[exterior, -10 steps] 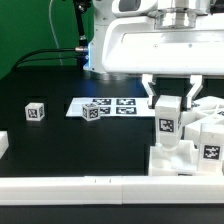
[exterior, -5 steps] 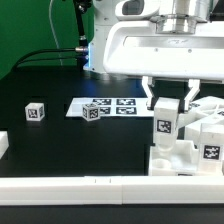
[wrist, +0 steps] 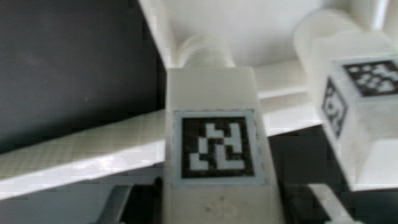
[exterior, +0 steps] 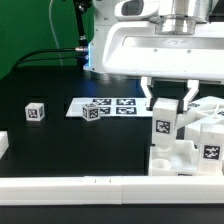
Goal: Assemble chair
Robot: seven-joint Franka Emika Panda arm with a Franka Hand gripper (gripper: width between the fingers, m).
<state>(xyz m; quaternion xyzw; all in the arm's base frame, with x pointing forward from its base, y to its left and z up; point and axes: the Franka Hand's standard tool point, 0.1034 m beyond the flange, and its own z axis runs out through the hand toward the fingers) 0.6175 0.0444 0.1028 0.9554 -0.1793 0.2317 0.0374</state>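
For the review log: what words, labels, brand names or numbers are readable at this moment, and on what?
None: no words, brands or numbers are readable in either view.
Only black-and-white square tags without letters or digits, on the upright chair part, the marker board, the lone cube and the cube by the board.

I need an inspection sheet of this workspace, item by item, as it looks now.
Surface: black table; white border rail along the near edge; marker board lying flat.
Job's things: upright tagged bar at the grouped white chair parts; small tagged cube; second cube by the marker board.
Clutter: nothing seen.
End effector: closed on the upright tagged bar.
Cables: black cables behind the table.
Surroundings: green backdrop.
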